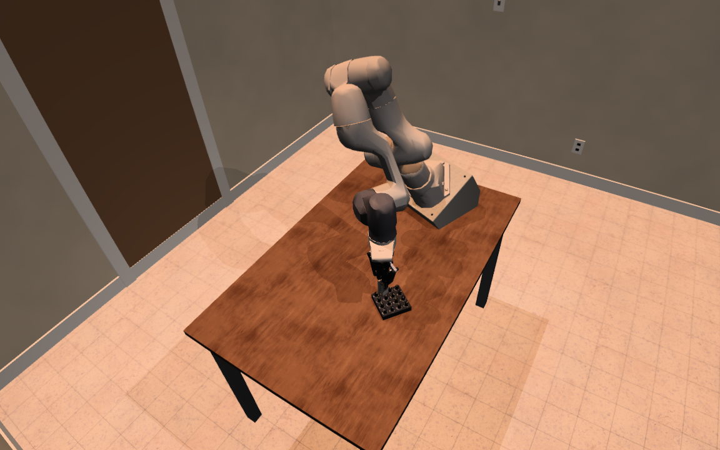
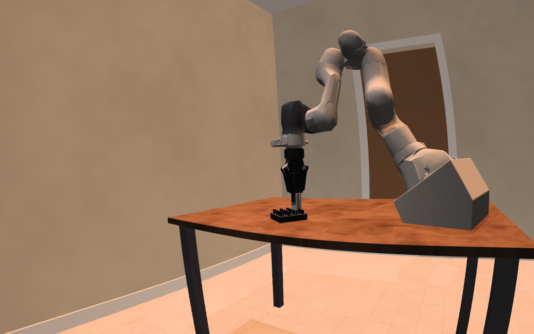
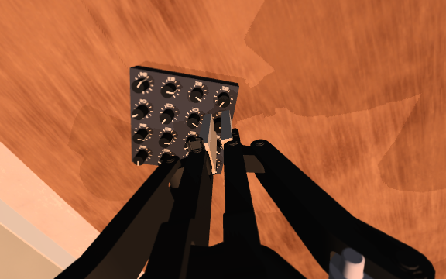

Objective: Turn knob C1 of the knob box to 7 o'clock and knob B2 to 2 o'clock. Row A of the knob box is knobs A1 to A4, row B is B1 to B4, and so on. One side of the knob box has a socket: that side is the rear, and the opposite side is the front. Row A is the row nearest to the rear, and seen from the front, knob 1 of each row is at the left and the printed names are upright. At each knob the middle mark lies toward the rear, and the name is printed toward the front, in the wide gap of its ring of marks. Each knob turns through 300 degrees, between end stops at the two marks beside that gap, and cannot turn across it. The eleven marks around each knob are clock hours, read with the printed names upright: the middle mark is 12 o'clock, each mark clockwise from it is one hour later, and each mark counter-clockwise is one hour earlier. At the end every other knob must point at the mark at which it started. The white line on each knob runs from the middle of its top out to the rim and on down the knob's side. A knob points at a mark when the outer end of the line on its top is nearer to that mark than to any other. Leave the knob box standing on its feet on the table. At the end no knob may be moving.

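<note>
The black knob box [image 3: 182,116] stands on the wooden table, with its printed names toward the top of the wrist view. It also shows in the top view [image 1: 391,302] and in the exterior view [image 2: 288,215]. My gripper [image 3: 219,124] points straight down at the box's right column in the wrist view. Its fingers are shut on knob C1 [image 3: 217,124], the second knob from the top there. The knob's white line is hidden between the pads. Knob B2 is mostly hidden behind my left finger. The gripper also shows in the top and exterior views [image 1: 384,290] [image 2: 295,206].
The robot's grey base [image 1: 444,192] stands at the far end of the table. The table's edge [image 3: 22,194] runs close to the box at the lower left of the wrist view. The other knobs stand close around the held one.
</note>
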{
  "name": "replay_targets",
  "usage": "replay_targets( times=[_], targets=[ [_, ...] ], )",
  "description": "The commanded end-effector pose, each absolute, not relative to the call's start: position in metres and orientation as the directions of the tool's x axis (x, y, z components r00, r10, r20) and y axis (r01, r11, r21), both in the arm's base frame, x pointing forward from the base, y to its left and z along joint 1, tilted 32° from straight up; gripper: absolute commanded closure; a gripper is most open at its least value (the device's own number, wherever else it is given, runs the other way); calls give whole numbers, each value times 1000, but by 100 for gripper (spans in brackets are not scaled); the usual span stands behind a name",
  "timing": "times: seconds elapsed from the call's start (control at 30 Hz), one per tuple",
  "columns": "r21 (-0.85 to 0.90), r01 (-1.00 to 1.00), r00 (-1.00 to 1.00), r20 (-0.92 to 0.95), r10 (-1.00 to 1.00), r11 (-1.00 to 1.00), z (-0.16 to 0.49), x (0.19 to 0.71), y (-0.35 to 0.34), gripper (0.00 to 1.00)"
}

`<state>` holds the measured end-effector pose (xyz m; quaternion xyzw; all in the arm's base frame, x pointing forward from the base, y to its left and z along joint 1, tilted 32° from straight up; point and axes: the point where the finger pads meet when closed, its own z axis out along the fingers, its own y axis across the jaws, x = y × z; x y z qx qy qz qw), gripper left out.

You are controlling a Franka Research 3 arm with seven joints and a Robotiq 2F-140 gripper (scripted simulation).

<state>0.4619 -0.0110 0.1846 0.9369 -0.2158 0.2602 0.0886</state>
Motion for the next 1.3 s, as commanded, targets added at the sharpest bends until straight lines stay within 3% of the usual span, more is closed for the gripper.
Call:
replay_targets(
  times=[0.0,1.27],
  targets=[
    [97,-381,808,518,-280,-920,185,463,-10,95],
    [386,173,877,359,320,-906,185,463,-10,95]
  ],
)
